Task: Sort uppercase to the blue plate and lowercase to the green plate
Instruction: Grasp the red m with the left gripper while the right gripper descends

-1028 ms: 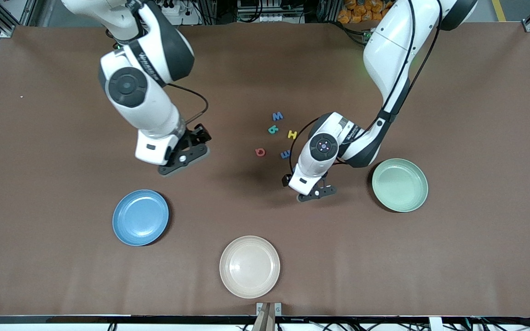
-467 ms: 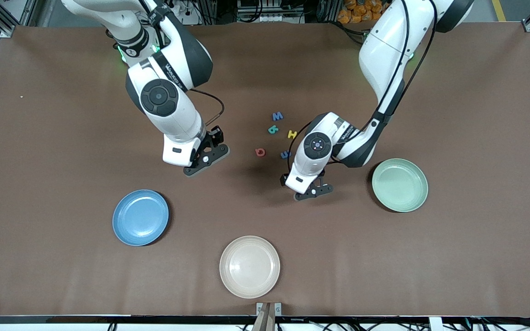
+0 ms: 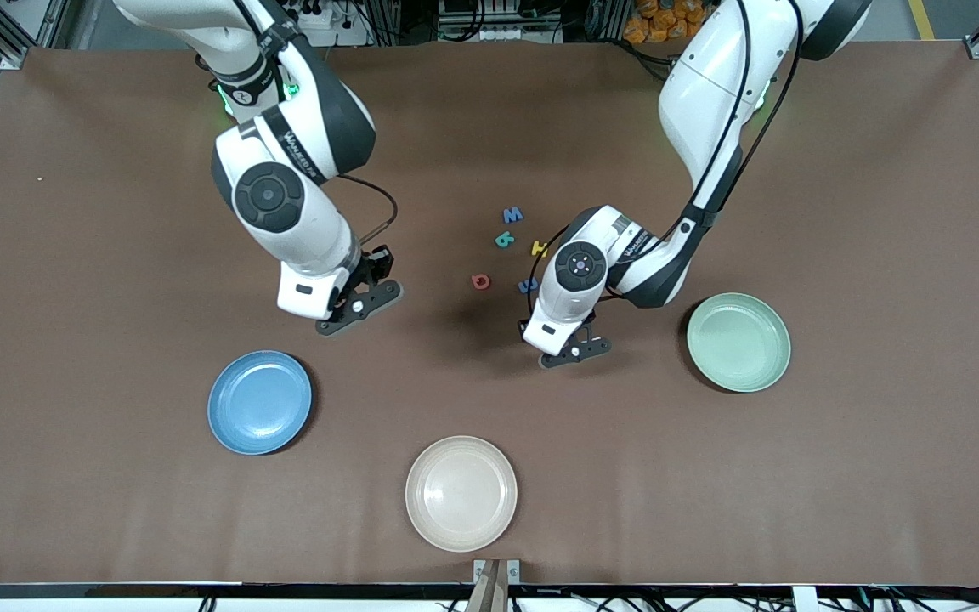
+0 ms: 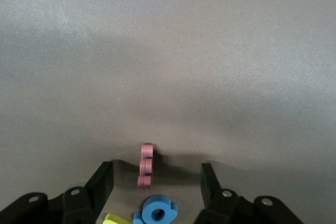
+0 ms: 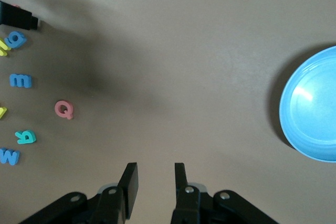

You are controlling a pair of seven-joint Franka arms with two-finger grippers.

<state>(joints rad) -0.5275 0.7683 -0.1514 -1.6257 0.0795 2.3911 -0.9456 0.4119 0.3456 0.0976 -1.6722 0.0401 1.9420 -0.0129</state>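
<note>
I have the brown counter in full view, with both arms reaching down over its middle.

Three plates sit on it. The blue plate lies on the counter below the right claw, nearer to the front camera than the spot under it. The green plate is beside the left claw, toward the left arm's end of the counter. A cream plate is nearer to the front camera than both of these. All three plates hold nothing.

The right claw hangs over bare counter. Its fingers are drawn close with a narrow gap, and nothing is between them.

The left claw is low at the counter with its fingers apart. A pink-red letter sits in the gap, touching neither finger. I think it is the lowercase w, but from this angle I can't be sure. A blue rounded letter and a yellow letter lie just beside it, closer in under the claw's body.

The other letters lie loose on the counter between the two arms, beside the left arm's wrist. They are a blue M-shaped letter, a teal letter, the yellow H, the salmon-red Q and the blue m, which the wrist partly hides.
</note>
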